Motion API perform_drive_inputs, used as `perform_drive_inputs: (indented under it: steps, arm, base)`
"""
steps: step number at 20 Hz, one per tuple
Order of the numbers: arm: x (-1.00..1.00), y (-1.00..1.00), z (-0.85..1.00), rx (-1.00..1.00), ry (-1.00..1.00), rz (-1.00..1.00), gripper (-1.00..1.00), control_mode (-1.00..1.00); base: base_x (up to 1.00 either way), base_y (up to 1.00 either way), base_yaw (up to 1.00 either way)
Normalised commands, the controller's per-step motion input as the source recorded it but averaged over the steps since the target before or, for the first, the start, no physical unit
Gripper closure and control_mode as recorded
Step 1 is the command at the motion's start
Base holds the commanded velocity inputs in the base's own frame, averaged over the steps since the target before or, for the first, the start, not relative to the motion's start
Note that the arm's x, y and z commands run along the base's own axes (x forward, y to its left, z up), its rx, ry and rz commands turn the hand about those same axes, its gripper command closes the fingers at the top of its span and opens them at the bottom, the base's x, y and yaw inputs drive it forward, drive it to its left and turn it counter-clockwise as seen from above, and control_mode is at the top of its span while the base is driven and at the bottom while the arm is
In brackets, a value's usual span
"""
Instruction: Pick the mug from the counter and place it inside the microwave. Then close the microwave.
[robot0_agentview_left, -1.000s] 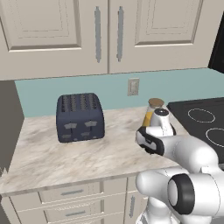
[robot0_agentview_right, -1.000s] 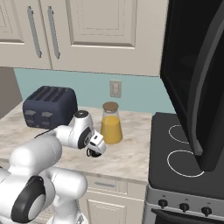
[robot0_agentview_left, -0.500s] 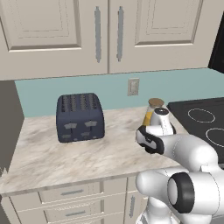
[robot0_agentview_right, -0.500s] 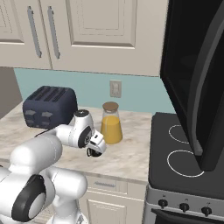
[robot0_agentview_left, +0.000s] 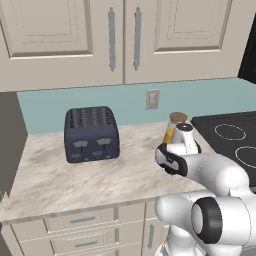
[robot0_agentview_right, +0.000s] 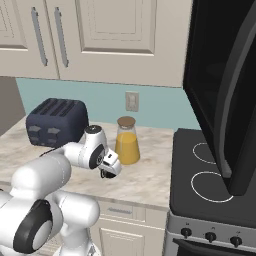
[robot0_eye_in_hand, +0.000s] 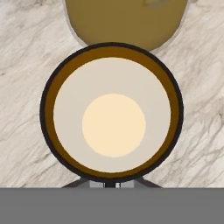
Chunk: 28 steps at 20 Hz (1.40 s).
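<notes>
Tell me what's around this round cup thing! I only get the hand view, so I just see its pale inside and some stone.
Observer: The mug stands on the counter, and the gripper hangs right over it.
Operator: What's the brownish blob at the top of my picture?
Observer: A cork-topped flask of orange liquid, just behind the mug.
Operator: Is the microwave open?
Observer: Yes, the microwave hangs above the stovetop with its door swung wide.
Operator: Anything else there?
Observer: A dark blue toaster stands farther along the counter, well apart from the mug.
</notes>
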Motion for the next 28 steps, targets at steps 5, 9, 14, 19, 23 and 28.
perform_drive_inputs:
  steps: [5,9,14,19,23,28]
  arm:
    - [0.0,0.0,0.0,0.0,0.0,0.0,1.0,-1.0]
    - [-0.01,0.0,0.07,0.0,0.0,0.04,1.0,-1.0]
    - [-0.17,0.0,0.7,0.0,0.0,0.1,1.0,-1.0]
    - [-0.22,0.07,0.93,0.0,0.0,0.1,1.0,-1.0]
    - [-0.41,0.33,0.59,0.0,0.0,0.09,1.0,-1.0]
    - [-0.55,0.53,0.12,0.0,0.0,0.05,1.0,-1.0]
  base:
    - [0.0,0.0,0.0]
    - [0.0,0.0,0.0]
    - [0.0,0.0,0.0]
    - [0.0,0.0,0.0]
    - [0.0,0.0,0.0]
    - [0.0,0.0,0.0]
